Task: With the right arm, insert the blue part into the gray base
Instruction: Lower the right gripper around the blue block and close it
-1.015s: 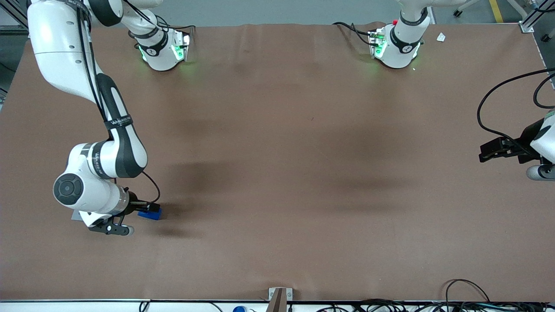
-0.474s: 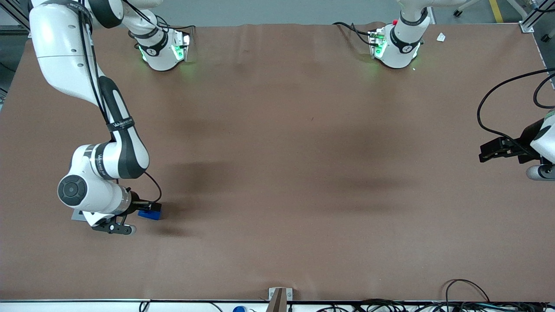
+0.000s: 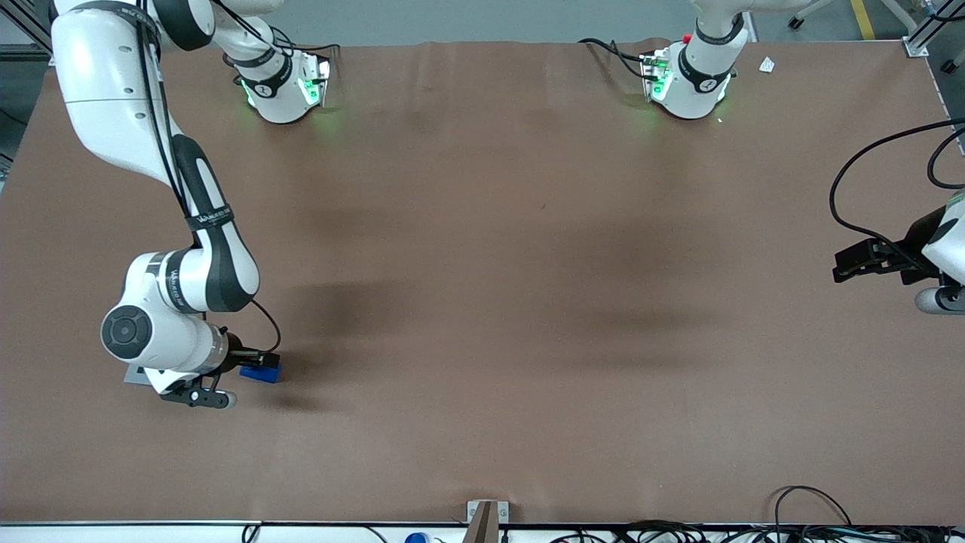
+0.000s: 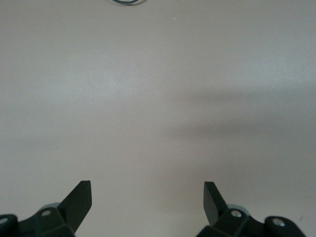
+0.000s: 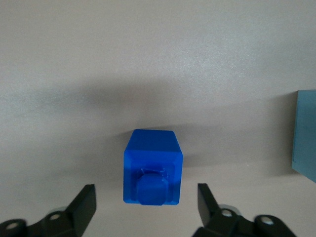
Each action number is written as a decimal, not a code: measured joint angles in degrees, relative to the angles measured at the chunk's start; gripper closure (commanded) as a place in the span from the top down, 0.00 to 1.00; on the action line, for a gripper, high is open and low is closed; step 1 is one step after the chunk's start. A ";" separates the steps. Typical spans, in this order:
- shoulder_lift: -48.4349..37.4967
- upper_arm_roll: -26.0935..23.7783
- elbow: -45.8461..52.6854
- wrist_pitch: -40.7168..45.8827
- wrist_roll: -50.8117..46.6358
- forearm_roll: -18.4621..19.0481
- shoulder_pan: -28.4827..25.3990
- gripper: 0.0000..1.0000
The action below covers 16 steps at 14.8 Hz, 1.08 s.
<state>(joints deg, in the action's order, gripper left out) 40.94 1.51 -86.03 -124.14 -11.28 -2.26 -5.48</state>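
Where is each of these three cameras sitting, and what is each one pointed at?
Front view: high above the table, looking down; shows both arms, with the right arm over the blue part.
Right wrist view: on the working arm, facing down at the blue part between open claw fingers.
Left wrist view: on the parked arm, facing bare table.
Shared: front and right wrist views both show the blue part.

The brown table [image 3: 528, 302] carries the blue part [image 3: 261, 372] and gray base [image 3: 134, 374].

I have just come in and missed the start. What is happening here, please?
The white right arm holds its black gripper low over the small bright blue plastic block, fingers open on either side, not yet gripping. The block sits on the brown table. The gray square base lies beside it, mostly hidden under the arm's wrist.
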 measured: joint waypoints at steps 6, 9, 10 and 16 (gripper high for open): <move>0.22 0.02 -0.15 -0.32 0.00 -0.01 0.04 0.78; 0.35 0.08 -0.18 -0.65 0.01 -0.01 0.17 0.72; 0.38 0.10 -0.18 -0.79 0.04 -0.01 0.27 0.68; 0.43 0.11 -0.19 -0.91 0.14 -0.02 0.53 0.45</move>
<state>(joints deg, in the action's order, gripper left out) 41.37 1.62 -86.22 -125.04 -11.15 -2.27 -4.94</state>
